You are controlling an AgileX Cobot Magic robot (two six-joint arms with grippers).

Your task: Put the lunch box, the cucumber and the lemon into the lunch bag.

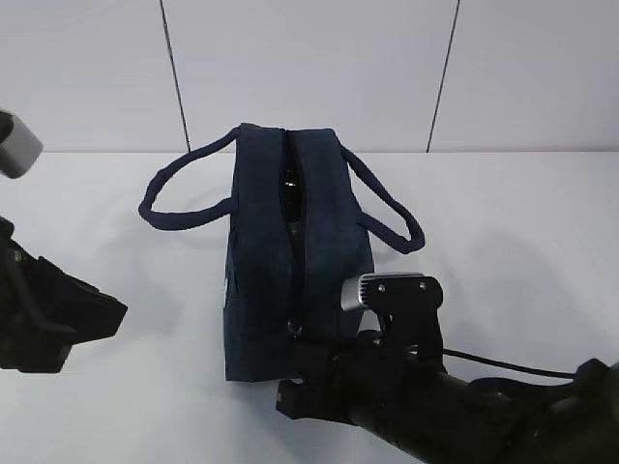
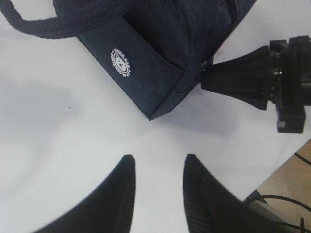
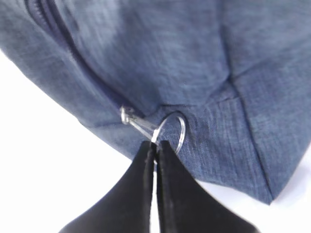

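White tabletop [image 1: 87,213]; lunch bag [image 1: 266,280] lies centred, zipper line running away from the right pincer [image 3: 156,145], which is clamped on the ring pull [image 3: 176,130] at the near end. Left pincer [image 2: 158,167] part-open, empty, beside the bag.

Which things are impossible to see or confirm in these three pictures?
- Lunch box, cucumber, lemon: in no view. The exterior view shows only a dark slit in the bag; nothing inside can be identified.
- Right claw: shut at the ring pull, but the right wrist view is blurred, so how firmly it pinches the metal is unclear.
- Left claw: the left wrist view's bottom edge cuts off its base.
- Bag's far end: hidden by the bag itself.
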